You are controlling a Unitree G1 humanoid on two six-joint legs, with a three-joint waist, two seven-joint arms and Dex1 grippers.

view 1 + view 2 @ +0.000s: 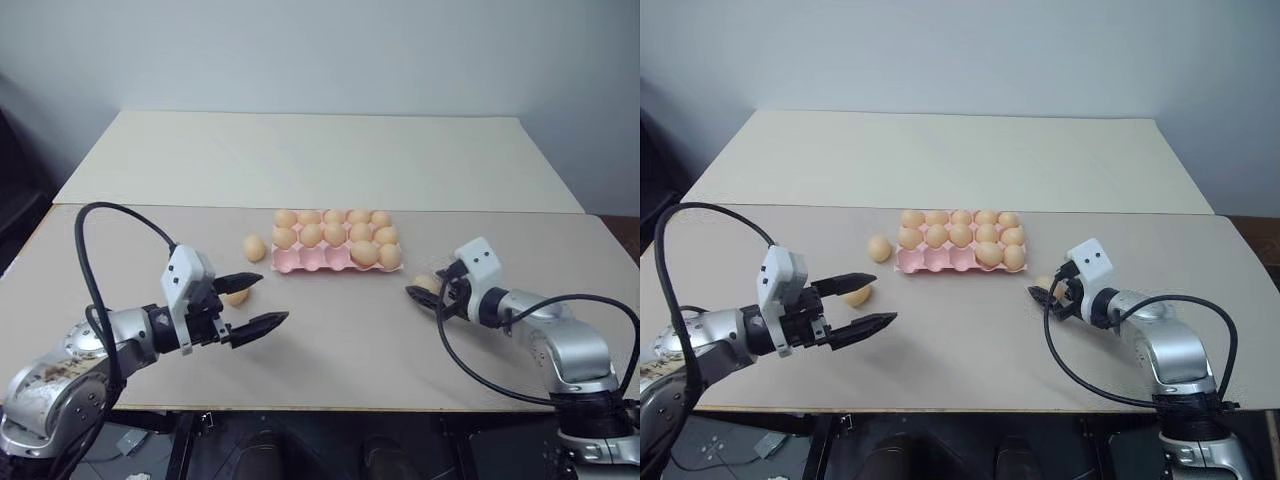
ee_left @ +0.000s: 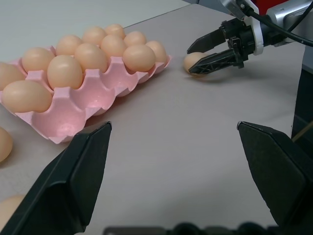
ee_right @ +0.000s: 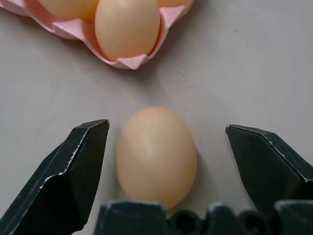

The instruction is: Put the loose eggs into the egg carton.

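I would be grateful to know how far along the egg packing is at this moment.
Most cups of the egg carton are filled; the front row has empty cups. The open right gripper straddles one loose egg, not yet gripped. Two more lie near the open left gripper, untouched.

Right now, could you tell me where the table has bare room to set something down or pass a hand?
The table's near strip between the left pincer and right pincer is bare, as is the far half behind the egg carton. It is crowded left of the carton, with two loose eggs, and at its right corner, where the open right pincer straddles an egg.
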